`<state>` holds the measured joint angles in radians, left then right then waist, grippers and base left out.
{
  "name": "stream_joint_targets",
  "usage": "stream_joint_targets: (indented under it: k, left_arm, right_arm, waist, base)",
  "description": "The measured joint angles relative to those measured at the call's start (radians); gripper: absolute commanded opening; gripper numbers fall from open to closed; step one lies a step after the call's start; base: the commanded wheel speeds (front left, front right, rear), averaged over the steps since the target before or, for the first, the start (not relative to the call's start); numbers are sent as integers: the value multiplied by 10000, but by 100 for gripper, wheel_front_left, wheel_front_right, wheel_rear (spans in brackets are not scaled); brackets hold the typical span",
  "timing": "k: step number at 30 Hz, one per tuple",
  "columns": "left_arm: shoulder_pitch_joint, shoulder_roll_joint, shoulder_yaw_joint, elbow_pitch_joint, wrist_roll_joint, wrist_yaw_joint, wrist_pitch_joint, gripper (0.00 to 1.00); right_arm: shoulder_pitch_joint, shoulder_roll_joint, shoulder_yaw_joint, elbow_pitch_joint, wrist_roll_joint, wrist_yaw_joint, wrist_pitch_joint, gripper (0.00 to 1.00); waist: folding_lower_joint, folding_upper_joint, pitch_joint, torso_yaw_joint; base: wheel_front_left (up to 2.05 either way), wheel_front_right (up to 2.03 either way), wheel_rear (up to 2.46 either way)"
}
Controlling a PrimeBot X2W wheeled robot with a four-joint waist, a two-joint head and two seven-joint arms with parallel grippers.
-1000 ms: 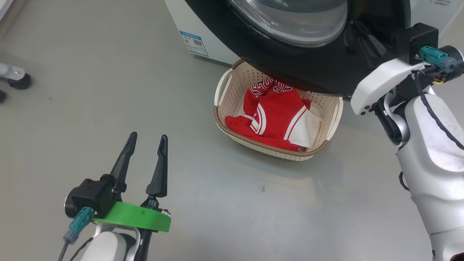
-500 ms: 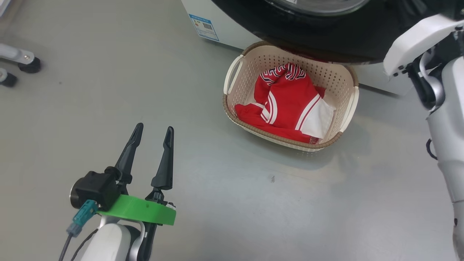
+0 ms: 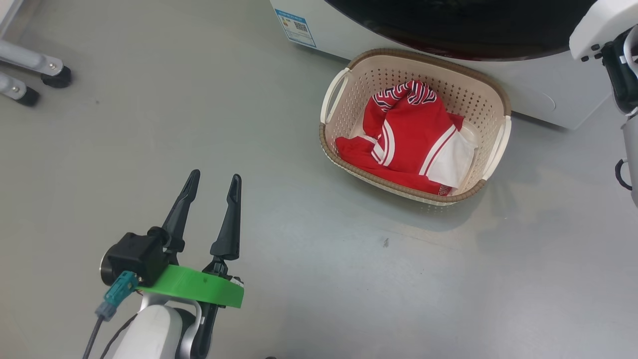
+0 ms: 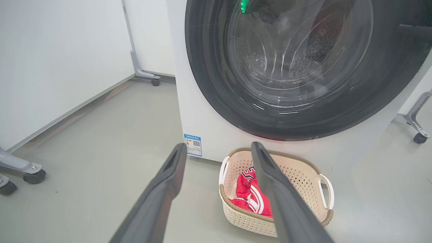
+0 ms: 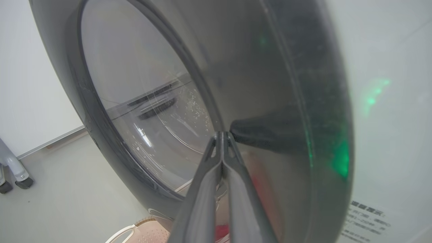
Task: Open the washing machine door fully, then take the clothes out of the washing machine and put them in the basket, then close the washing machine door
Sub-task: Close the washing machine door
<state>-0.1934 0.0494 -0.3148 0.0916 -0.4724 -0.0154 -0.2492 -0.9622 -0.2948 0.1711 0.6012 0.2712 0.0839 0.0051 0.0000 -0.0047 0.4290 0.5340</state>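
Bearing illegible blue label (image 4: 192, 145): washing machine (image 4: 195, 114).

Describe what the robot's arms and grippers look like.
The left gripper has two long tapered black fingers, a black block, a bright green collar, a teal plug on a grey cable and a glossy white forearm. The right arm has white shells over black joints.

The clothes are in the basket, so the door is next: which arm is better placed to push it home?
Right, most likely. The right tool, fingers together, has its tips at the black rim of the washing machine door. The left tool hangs open over the floor, far from the door.
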Motion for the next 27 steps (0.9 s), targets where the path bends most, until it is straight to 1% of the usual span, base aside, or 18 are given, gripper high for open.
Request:
stream_joint_targets:
  k: [9,16,20,27]
  left_arm:
    - [-125,-35,128,46,0,-75,-2,100]
    - [-129,-50,257,157,2,-77,-29,100]
    - [-128,-50,364,224,81,-77,-29,100]
    - [-106,-44,491,320,171,-94,-29,100]
  right_arm:
    - [-243,-42,-33,405,0,6,-316,0]
    - [-83,-25,73,811,15,65,-830,0]
    - [405,100,138,899,140,117,-1197,0]
    - [1850,424,17,932,556,194,-2063,0]
  waist:
    - [0,0,-37,12]
    - [0,0,-262,-103]
    - [0,0,-450,-224]
    - [0,0,-824,-574]
  base:
    - [0,0,0]
    - [0,0,0]
    - [0,0,0]
    - [0,0,0]
